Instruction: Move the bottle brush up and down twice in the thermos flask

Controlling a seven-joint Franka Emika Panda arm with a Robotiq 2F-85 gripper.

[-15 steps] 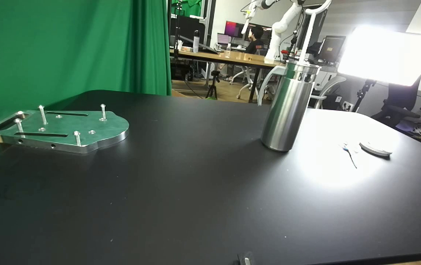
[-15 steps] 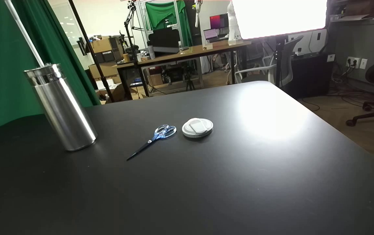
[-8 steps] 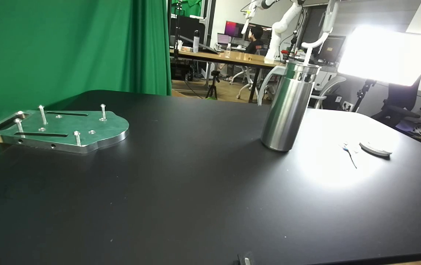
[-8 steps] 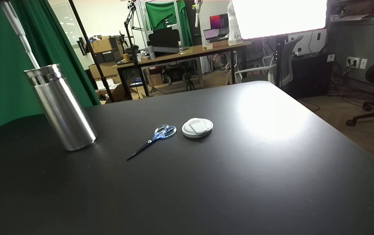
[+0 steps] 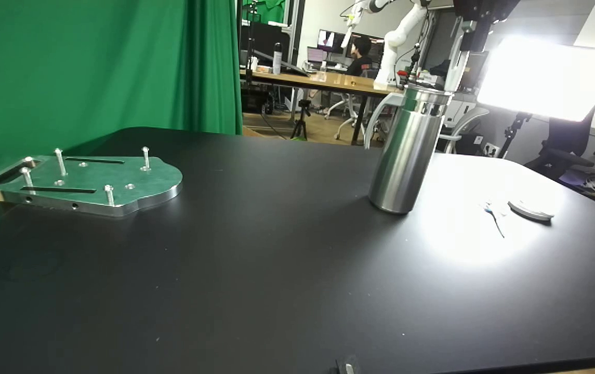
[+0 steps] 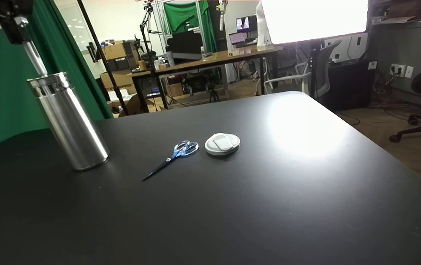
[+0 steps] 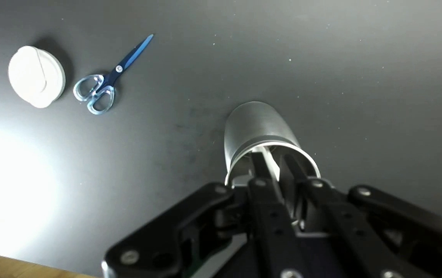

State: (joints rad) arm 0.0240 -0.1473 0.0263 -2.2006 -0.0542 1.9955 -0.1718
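Observation:
The steel thermos flask [image 5: 411,150] stands on the black table, in both exterior views [image 6: 72,121] and below the gripper in the wrist view [image 7: 257,119]. The bottle brush shows only as its pale handle [image 5: 457,70], which enters the flask's mouth at a slant; it also shows in an exterior view [image 6: 35,59] and between the fingers in the wrist view [image 7: 273,164]. Its bristles are hidden inside the flask. My gripper [image 7: 274,156] is shut on the handle, just above the mouth. Its dark fingers show at the top of both exterior views [image 5: 471,44] [image 6: 18,36].
Scissors [image 6: 164,163] and a white lid [image 6: 222,144] lie beside the flask, also in the wrist view. A metal plate [image 5: 94,179] with upright pegs lies at the table's far side from them. A bright light panel [image 5: 546,78] stands behind the table.
The brush handle has moved down into the flask, so less of it shows above the mouth. My gripper has come down into both exterior views with it. The flask has not moved.

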